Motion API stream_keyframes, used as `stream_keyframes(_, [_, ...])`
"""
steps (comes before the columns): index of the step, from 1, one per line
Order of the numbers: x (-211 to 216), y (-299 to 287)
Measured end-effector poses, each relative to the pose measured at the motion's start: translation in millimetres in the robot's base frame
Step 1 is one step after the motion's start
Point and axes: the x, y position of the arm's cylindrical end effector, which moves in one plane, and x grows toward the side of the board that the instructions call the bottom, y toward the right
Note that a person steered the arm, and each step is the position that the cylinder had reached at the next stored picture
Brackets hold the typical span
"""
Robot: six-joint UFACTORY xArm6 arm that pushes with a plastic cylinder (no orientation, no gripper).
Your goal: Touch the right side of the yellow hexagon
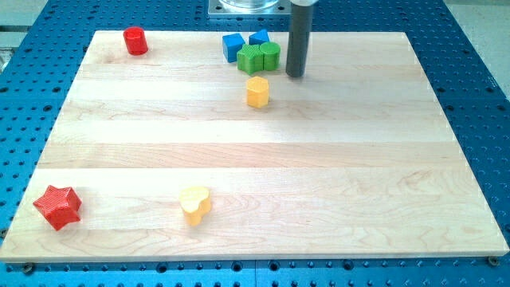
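The yellow hexagon (257,92) stands on the wooden board (319,159) in the upper middle of the view. My tip (296,75) rests on the board up and to the right of the hexagon, with a gap of about one block width between them. The tip is just right of a green block (270,56). It touches no block that I can see.
A cluster sits above the hexagon: two green blocks (252,59) and two blue blocks (233,46) behind them. A red cylinder (135,40) is at the top left. A red star (57,206) is at the bottom left. A yellow heart (194,204) is at the bottom middle.
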Motion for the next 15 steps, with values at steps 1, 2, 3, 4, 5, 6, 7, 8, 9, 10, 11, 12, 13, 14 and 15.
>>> stream_keyframes(1, [43, -36])
stream_keyframes(2, [87, -50])
stream_keyframes(3, [90, -53])
stream_keyframes(4, [90, -53])
stream_keyframes(5, [91, -53])
stream_keyframes(6, [95, -52])
stream_keyframes(7, [104, -52])
stream_keyframes(8, [124, -52])
stream_keyframes(9, [125, -52])
stream_keyframes(10, [125, -52])
stream_keyframes(11, [125, -52])
stream_keyframes(12, [119, -66])
stream_keyframes(13, [134, -68])
stream_keyframes(14, [133, -95])
stream_keyframes(15, [133, -97])
